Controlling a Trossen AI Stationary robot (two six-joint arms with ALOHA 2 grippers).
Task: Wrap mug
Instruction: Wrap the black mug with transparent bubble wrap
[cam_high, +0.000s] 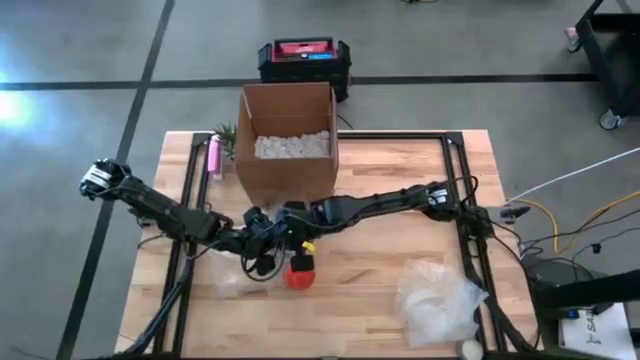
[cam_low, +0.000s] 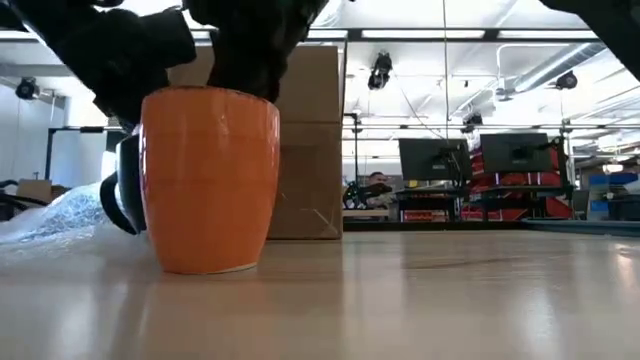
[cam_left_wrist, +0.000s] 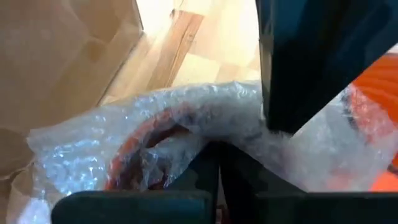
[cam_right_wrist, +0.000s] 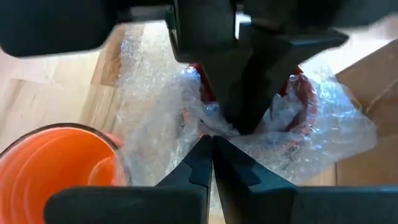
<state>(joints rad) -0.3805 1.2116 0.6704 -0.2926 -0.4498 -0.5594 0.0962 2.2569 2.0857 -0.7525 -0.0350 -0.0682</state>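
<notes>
Jaws of left gripper and right gripper pinched on bubble wrap beside orange mug

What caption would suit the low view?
Orange mug upright on the wooden table, cardboard box behind it.

Two dark, nearly black jointed arms are seen in the high view, the left arm entering from the left of the frame and the right arm from the right, each built of slim tubular segments with thicker rounded joints. A pale grey, white-marked block is carried at the left arm's outer end near the left edge, and a small yellow part shows at mid-frame where the two arms meet. In the wrist views, matte black, flat-sided fingers tapering to narrow tips are shown below a broad black body.
</notes>
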